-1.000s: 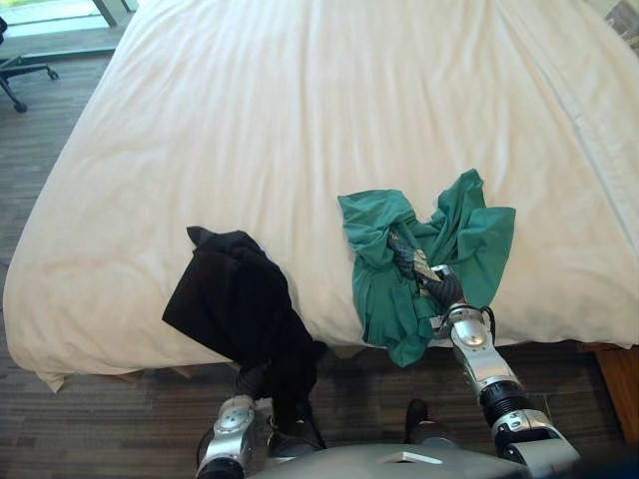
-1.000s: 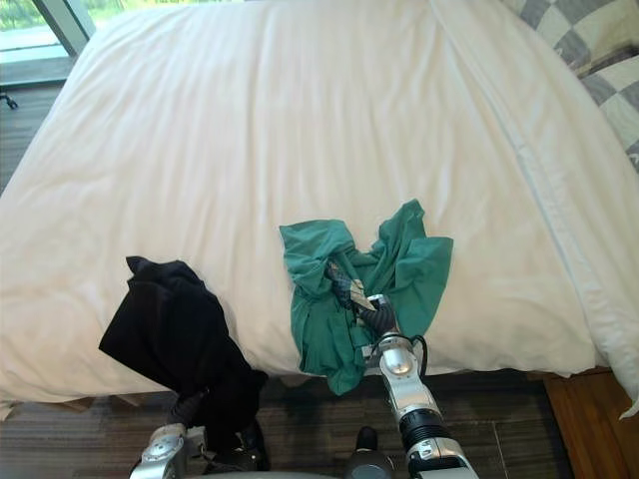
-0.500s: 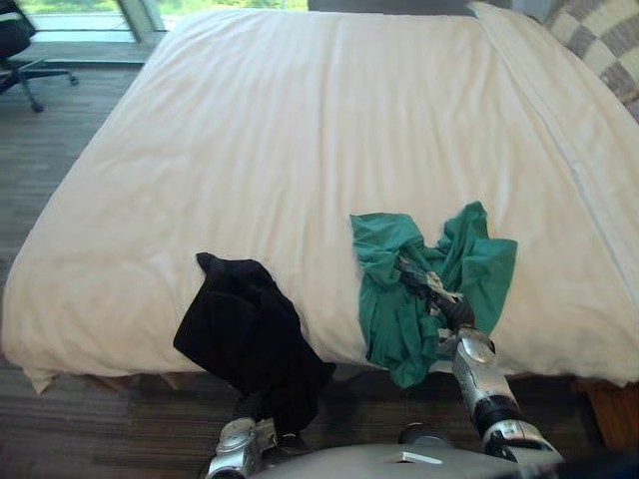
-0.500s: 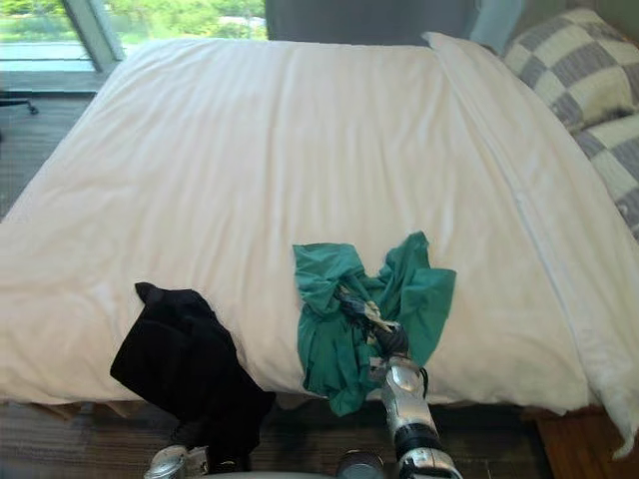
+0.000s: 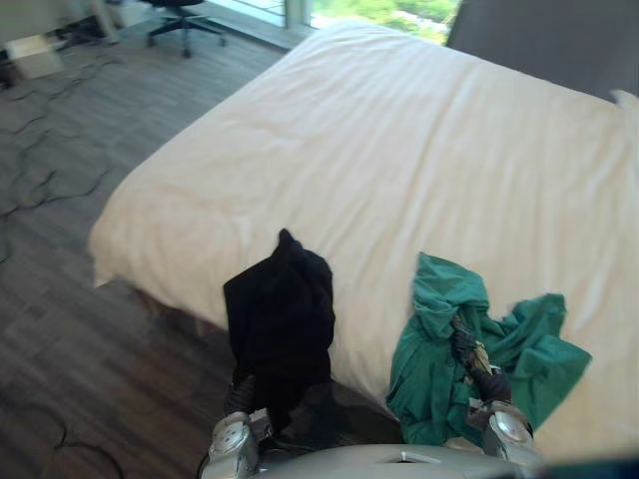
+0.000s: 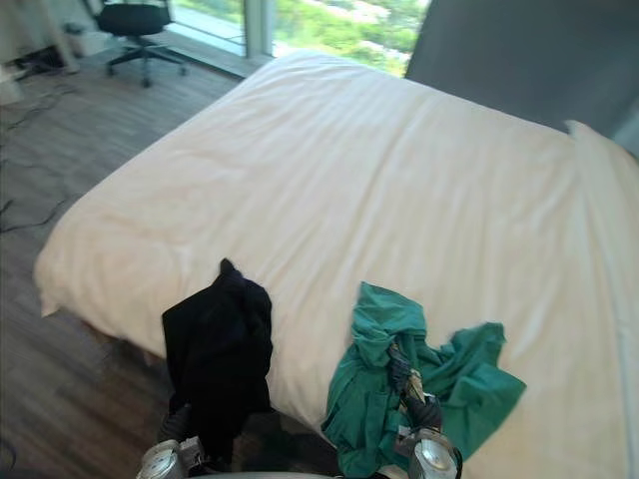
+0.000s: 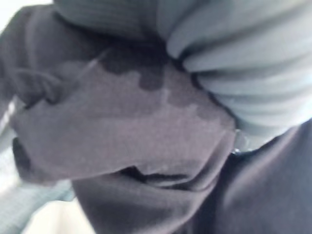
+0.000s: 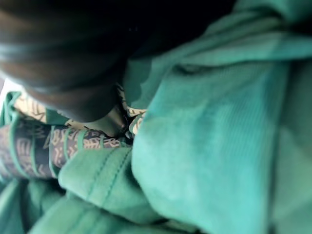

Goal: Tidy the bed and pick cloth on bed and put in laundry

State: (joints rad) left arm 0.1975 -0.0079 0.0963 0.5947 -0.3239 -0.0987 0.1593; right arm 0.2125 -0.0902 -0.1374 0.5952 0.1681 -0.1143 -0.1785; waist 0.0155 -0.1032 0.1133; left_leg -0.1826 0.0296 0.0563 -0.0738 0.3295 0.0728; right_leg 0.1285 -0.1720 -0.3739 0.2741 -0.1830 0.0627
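A black cloth [image 5: 281,315] hangs bunched over the near edge of the white bed [image 5: 399,170]. My left hand [image 5: 241,392] comes up under it from below, and the left wrist view has the black cloth [image 7: 122,122] gathered tight against the hand's ribbed cover. To the right a green cloth [image 5: 444,364] with a patterned neck band [image 8: 34,146] lies crumpled on the bed's edge. My right hand [image 5: 477,367] is buried in its folds, its dark-tipped fingers [image 6: 407,377] curled into the fabric.
Dark wood floor [image 5: 70,329] runs along the bed's left side, with loose cables [image 5: 40,190] on it. A black office chair [image 6: 135,20] stands by the window at the far left, a white box [image 5: 33,55] near it. A grey wall [image 5: 559,40] backs the bed.
The whole picture has swung toward the bed's left corner and the floor, so the camera moved. Both cloths stay with the hands; the black one now stands more upright.
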